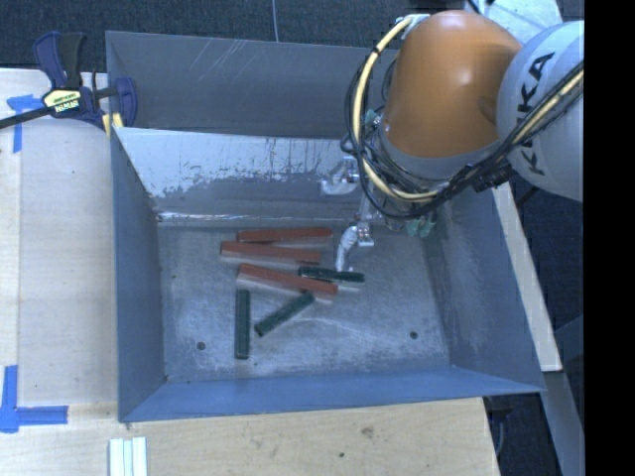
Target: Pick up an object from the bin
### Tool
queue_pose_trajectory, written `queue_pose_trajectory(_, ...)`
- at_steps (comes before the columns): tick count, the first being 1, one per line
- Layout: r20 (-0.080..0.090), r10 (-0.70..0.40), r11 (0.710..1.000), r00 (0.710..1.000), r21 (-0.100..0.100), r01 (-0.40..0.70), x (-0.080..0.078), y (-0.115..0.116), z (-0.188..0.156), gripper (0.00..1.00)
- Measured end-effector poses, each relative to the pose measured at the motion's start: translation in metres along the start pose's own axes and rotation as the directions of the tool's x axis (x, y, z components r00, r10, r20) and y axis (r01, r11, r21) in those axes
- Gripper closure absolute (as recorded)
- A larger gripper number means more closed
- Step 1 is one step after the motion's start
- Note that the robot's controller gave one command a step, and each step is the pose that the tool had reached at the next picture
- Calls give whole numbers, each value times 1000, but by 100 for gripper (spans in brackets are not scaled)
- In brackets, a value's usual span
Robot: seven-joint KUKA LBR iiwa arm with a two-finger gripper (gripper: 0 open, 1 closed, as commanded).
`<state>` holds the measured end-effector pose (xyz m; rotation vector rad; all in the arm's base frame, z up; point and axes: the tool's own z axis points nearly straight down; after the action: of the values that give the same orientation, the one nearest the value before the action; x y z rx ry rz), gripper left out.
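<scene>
A robotics lab: a white industrial arm lettered KUKA [551, 97], with an orange dome cover [446, 72] and looped yellow and black cables [380, 46], hangs over a grey sheet-metal bin [139, 296] on a pale wooden tabletop [60, 266].

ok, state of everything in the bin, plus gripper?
Gripper: low in the grey metal bin, right of centre.
Three reddish-brown flat sticks: lying loosely side by side.
Short dark green stick: lying across a reddish-brown one, by the gripper.
Slanted dark green stick: flat on the floor.
Left dark green stick: flat.
</scene>
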<state>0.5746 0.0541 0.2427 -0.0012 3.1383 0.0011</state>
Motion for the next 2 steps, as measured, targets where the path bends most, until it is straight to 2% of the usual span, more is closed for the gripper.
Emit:
queue_pose_trajectory(1,5,-63,998,998,0,63,-14,27,77,0)
queue_pose_trajectory(2,-7,-84,996,996,0,84,6,30,95,0)
